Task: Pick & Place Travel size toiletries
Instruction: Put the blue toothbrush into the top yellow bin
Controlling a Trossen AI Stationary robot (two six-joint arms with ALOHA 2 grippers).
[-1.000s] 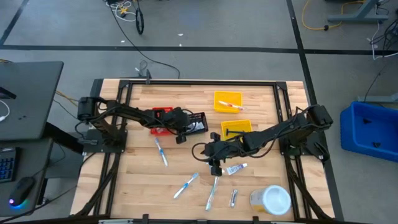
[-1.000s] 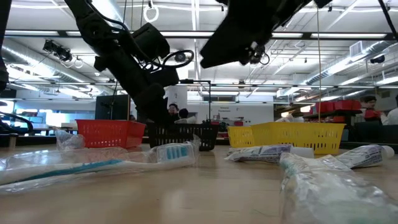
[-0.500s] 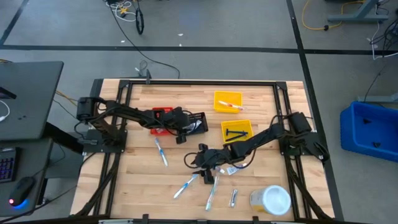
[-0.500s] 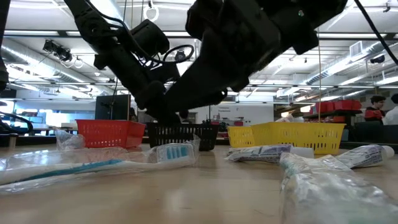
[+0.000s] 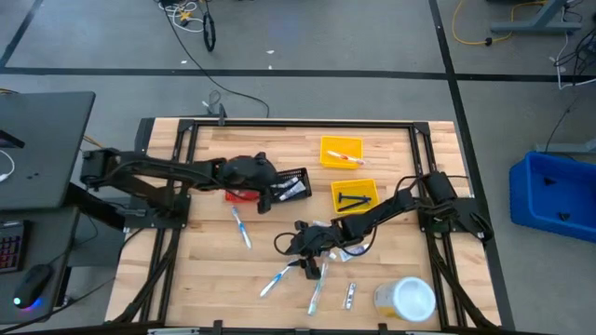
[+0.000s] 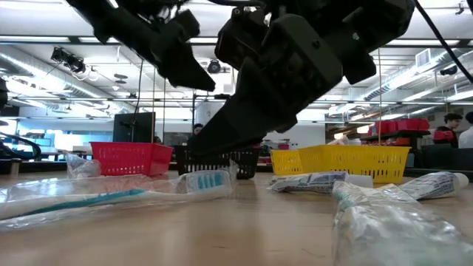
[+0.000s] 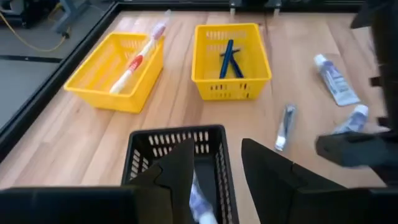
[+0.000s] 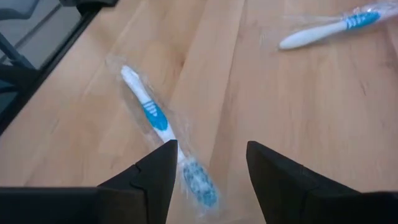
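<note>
The right gripper (image 8: pixel 208 165) hangs open and empty over a wrapped toothbrush (image 8: pixel 163 129) on the table (image 8: pixel 298 112); it should lower straight, straddling the handle. Left gripper (image 7: pixel 214 165) rises part open above the black basket (image 7: pixel 175 144).

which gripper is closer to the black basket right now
Left. The left gripper is right over the black basket; the right gripper is low over a wrapped toothbrush, well away.
</note>
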